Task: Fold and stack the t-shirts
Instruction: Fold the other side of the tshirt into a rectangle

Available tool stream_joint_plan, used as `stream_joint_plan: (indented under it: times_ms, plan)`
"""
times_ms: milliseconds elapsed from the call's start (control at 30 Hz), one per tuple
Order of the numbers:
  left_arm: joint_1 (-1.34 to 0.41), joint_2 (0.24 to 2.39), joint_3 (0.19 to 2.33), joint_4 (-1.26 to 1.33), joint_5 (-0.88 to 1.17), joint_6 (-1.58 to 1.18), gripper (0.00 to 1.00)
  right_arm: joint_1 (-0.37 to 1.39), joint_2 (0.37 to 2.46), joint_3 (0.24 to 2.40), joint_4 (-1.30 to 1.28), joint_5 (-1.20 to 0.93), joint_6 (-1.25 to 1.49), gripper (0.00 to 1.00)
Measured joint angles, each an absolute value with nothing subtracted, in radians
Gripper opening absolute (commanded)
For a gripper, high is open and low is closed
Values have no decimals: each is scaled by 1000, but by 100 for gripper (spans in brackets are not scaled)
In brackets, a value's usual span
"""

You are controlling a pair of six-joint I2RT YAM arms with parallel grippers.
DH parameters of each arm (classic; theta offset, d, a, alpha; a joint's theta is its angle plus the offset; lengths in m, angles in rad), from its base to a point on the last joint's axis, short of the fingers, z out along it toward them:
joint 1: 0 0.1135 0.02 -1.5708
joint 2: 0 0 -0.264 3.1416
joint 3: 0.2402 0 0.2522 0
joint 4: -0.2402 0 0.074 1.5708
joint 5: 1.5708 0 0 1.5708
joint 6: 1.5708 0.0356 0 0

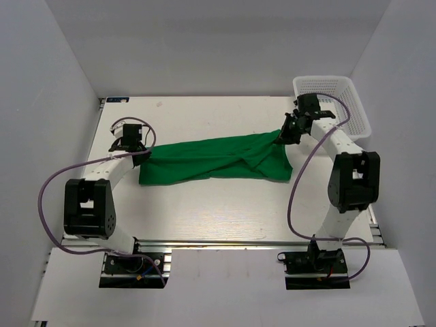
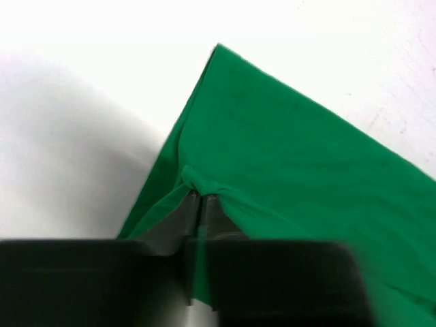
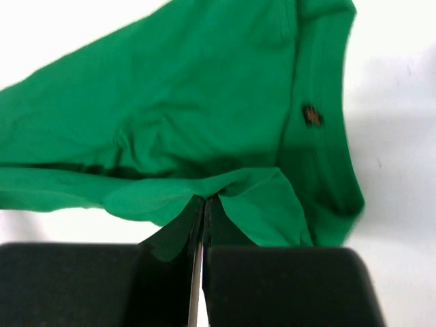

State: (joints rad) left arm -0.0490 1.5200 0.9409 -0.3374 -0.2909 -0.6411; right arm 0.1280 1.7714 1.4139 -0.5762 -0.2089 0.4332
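The left hand (image 1: pixel 142 152) (image 2: pixel 202 199) is pinched tight on an edge of the plain bright green short-sleeved cotton t-shirt (image 1: pixel 214 160) (image 2: pixel 293 157) (image 3: pixel 204 88). A small knot of fabric is bunched between its dark fingers (image 2: pixel 170 228). The right hand (image 1: pixel 283 136) (image 3: pixel 204 199) is clamped on the same shirt at the opposite end, its fingers pressed together with a fold of cloth caught between them.

The shirt lies as a long, loosely folded band stretched from one hand to the other. It rests on the white wood-grain bench (image 1: pixel 218 211), and its creases gather and twist toward the right hand. In the right wrist view, a small dark neck label (image 3: pixel 312 115) sits on the collar band just beyond and to the right of that hand's fingertips.

Behind the right hand, and well apart from the left hand, a white plastic mesh basket (image 1: pixel 355 112) stands at the far right corner of the bench. The bench top is pale and matt, with a faint grain and a few small marks. Plain light-grey walls (image 1: pixel 41 88) close it in to the left, to the right and on the far side. A silver aluminium rail (image 1: pixel 238 242) runs along the near edge, on the base side of both hands. A purple cable (image 1: pixel 46 182) loops out from each arm.
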Motion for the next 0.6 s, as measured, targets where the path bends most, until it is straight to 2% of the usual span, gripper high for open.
stream_joint_plan:
  times_ms: [67, 100, 133, 167, 233, 300, 400, 533, 600]
  plan:
    - [-44, 1559, 970, -327, -290, -628, 57, 126, 1840, 1474, -577, -225, 433, 3]
    - [-41, 1577, 986, -321, -291, -625, 84, 126, 1878, 1510, -572, -236, 431, 12]
    - [-37, 1598, 1002, -311, -291, -623, 94, 125, 1912, 1539, -567, -239, 430, 21]
    - [-33, 1620, 1025, -311, -292, -621, 100, 125, 1954, 1586, -582, -243, 429, 35]
    - [-21, 1666, 1077, -313, -292, -609, 100, 125, 2030, 1670, -582, -248, 416, 60]
    - [-9, 1710, 1142, -332, -294, -600, 100, 126, 2068, 1718, -580, -249, 404, 79]
    - [5, 1724, 1192, -334, -279, -575, 100, 126, 2049, 1711, -575, -239, 367, 82]
    - [15, 1683, 1171, -303, -196, -542, 100, 127, 1908, 1561, -530, -235, 338, 82]
    - [11, 1663, 1145, -278, -138, -522, 100, 130, 1821, 1465, -510, -248, 332, 90]
